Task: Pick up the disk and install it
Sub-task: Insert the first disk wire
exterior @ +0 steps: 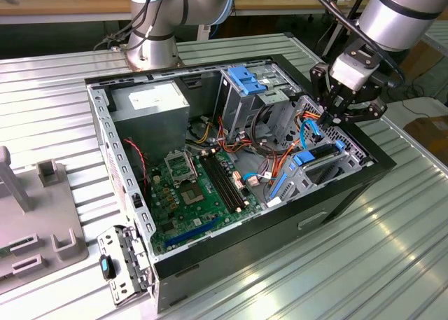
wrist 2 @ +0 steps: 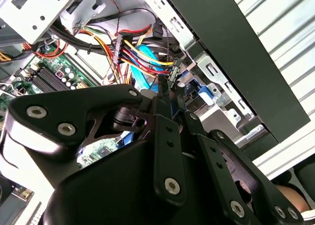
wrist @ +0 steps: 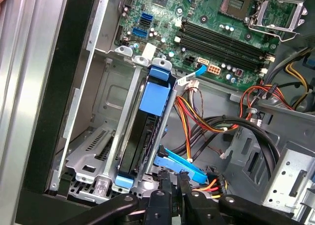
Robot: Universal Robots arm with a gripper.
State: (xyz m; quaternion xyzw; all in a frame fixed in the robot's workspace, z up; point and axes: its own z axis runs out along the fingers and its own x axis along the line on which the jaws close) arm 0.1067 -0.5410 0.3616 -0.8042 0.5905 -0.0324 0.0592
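Black jointed metal gripper, nearest the lens in the second wrist view. Its two slim fingers stand nearly closed, apparently with something thin between them, though wiring behind the tips makes this hard to confirm.

In the first wrist view, the gripper sits just beside one end of the flat dark grey-black rectangular disk with bright blue plastic side rails, apart from it. The disk is seated between the walls of the silver sheet-metal drive bay. A flat light-blue data cable lies near the tips, beside a bundle of red, yellow and orange wires.

In the exterior view, the gripper hangs just above the disk, at the corner of the open black computer case on that view's right. A green motherboard covers the case floor, and a ribbed silver metal table lies beneath.
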